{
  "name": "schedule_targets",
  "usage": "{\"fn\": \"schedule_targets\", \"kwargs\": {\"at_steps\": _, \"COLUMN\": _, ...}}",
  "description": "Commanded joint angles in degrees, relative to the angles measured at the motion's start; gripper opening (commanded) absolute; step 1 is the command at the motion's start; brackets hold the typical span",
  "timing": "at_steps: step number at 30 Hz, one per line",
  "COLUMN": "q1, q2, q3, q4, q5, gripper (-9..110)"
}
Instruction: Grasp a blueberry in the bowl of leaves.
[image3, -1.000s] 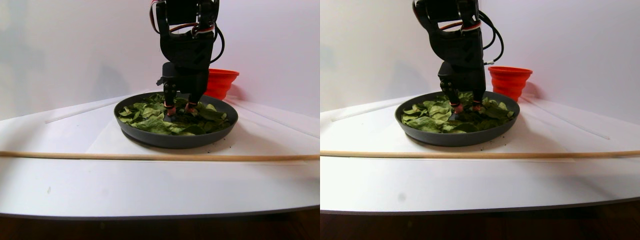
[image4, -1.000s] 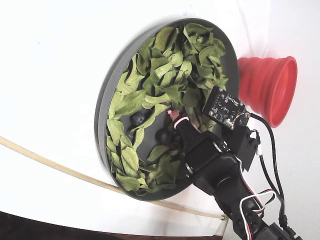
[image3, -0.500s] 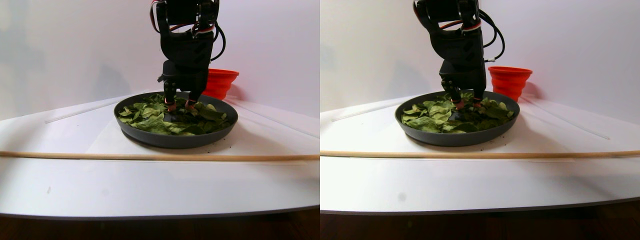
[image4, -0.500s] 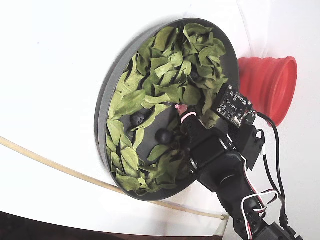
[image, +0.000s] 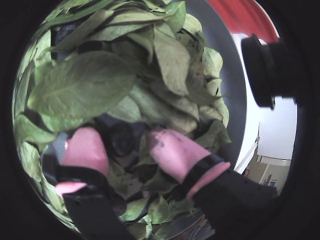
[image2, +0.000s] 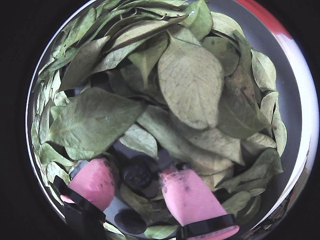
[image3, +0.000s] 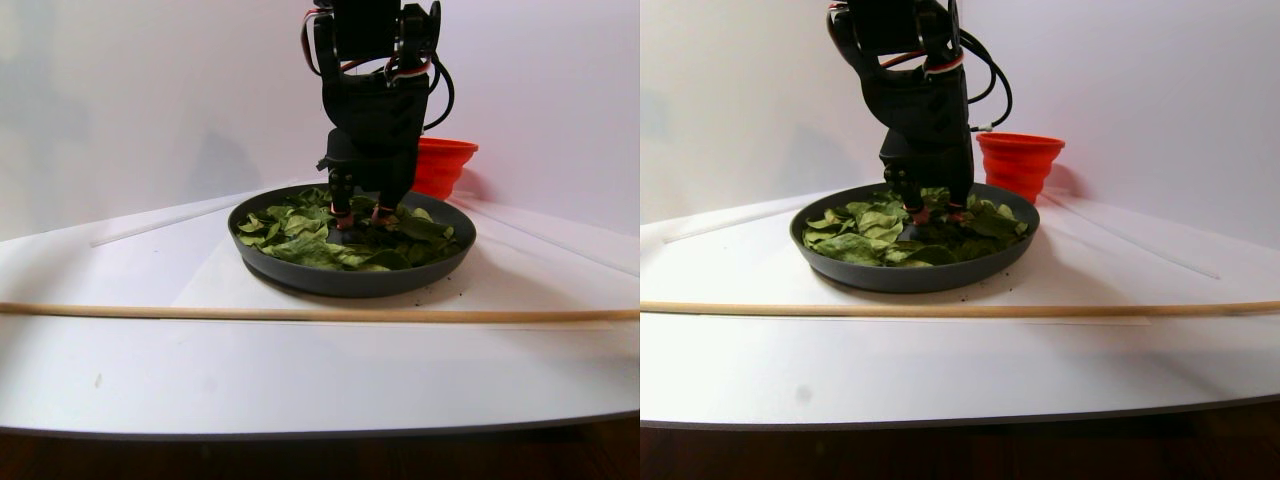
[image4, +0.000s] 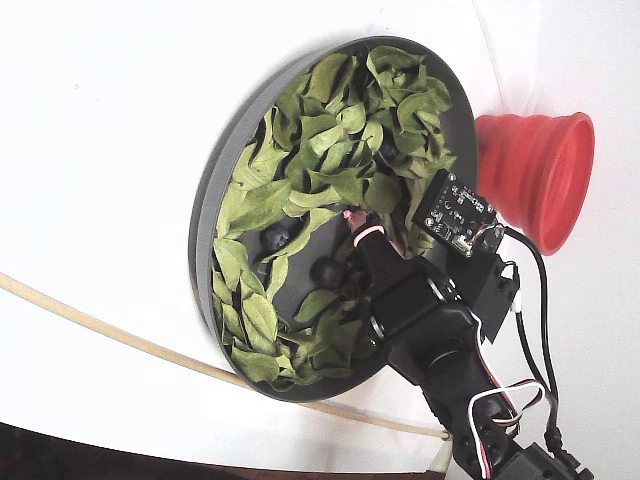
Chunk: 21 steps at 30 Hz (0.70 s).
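Down in the bowl, the gripper stood with its two pink fingers spread apart, one on each side of a dark blueberry. In that wrist view the berry sat at about 6 o'clock in the dish, on a bare grey patch among the leaves, and I could not tell whether either finger touched it. A second dark berry lay just below the first, closer to the rim, between the finger bases. In the other wrist view the gripper showed the same open stance, with the blueberry in the gap between the tips and the leaves heaped from 9 through 12 to 3 o'clock.

From the fixed view the bowl appeared tilted on its side, the leaves thick toward 12 o'clock and thinner around a bare grey centre. Two berries lay there: one near 9 o'clock of the centre, another just beside the black arm, which entered from 5 o'clock. A red cup stood just outside the rim at 2 o'clock. In the stereo pair the arm came straight down into the bowl, the cup sat behind it, and a thin wooden stick lay across the white table in front.
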Motion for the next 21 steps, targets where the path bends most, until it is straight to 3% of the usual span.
{"fn": "schedule_targets", "kwargs": {"at_steps": 1, "q1": 1.4, "q2": 0.4, "q3": -1.9, "q4": -0.9, "q5": 0.2, "gripper": 18}}
{"fn": "schedule_targets", "kwargs": {"at_steps": 21, "q1": 1.1, "q2": -4.0, "q3": 0.4, "q4": -4.1, "q5": 1.0, "gripper": 14}}
